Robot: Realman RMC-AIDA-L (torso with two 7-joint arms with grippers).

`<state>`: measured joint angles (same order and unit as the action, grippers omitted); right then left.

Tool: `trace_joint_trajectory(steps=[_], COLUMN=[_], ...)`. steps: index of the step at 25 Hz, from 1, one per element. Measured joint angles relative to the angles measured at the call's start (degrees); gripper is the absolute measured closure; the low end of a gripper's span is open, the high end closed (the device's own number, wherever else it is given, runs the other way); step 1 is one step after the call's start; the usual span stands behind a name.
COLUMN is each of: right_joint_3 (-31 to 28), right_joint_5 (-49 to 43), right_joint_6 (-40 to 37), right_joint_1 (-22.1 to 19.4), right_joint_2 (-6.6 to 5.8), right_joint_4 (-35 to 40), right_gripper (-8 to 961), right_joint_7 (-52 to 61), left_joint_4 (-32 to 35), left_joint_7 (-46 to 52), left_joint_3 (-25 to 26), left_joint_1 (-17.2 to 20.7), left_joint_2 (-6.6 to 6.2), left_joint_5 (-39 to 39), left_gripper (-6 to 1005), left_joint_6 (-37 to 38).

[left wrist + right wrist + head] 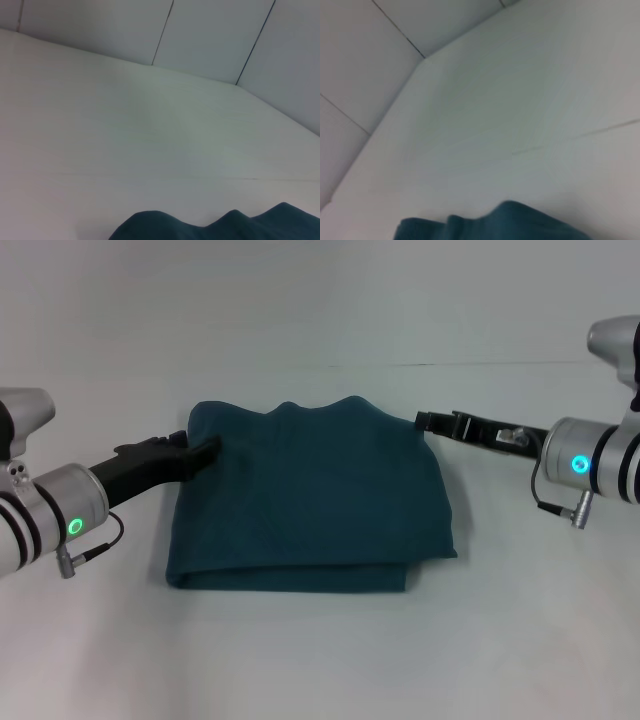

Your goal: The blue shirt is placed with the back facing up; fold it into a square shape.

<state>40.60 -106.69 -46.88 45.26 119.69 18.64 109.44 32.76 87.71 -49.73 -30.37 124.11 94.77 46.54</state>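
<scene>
The blue shirt (310,500) lies folded into a rough rectangle in the middle of the white table, with a layered edge along its near side and a wavy far edge. My left gripper (203,451) reaches in from the left and overlaps the shirt's far left corner. My right gripper (424,422) reaches in from the right and sits at the shirt's far right corner. The shirt's wavy edge also shows at the rim of the left wrist view (225,227) and of the right wrist view (495,225).
The white table (320,660) spreads out on all sides of the shirt. A thin seam line (480,364) runs across the table behind the shirt. Pale wall panels (210,35) stand past the table's far edge.
</scene>
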Motion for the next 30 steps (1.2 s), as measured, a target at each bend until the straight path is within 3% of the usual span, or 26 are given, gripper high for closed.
trace_joint_trajectory(steps=[7, 10, 18, 21, 30], right_joint_3=[0.65, 2.8, 7.43, 10.03, 16.86], right_joint_5=[-0.33, -0.42, -0.45, -0.49, -0.54], right_joint_6=[-4.94, -6.96, -13.94, -13.13, -8.7], right_joint_1=[-0.13, -0.11, -1.12, -1.24, -0.71], right_joint_2=[-0.22, -0.3, -1.75, -1.42, -0.02], right_joint_4=[2.47, 2.68, 2.79, 2.38, 1.83], right_gripper=[578, 582, 846, 953, 951], right_joint_7=[0.16, 0.11, -0.01, 0.15, 2.04], left_joint_4=[0.01, -0.08, -0.1, -0.08, -0.03], left_joint_7=[0.0, 0.0, -0.1, -0.17, -0.78], left_joint_3=[0.08, 0.08, 1.68, 2.19, 2.36], left_joint_1=[0.12, 0.13, 0.28, 0.58, 1.1], left_joint_2=[0.0, 0.0, -0.08, -0.13, -0.09], left_joint_5=[0.04, 0.04, 0.07, 0.07, 0.06], left_gripper=[440, 440, 439, 439, 438], left_joint_6=[-0.05, -0.05, -0.07, -0.05, 0.46])
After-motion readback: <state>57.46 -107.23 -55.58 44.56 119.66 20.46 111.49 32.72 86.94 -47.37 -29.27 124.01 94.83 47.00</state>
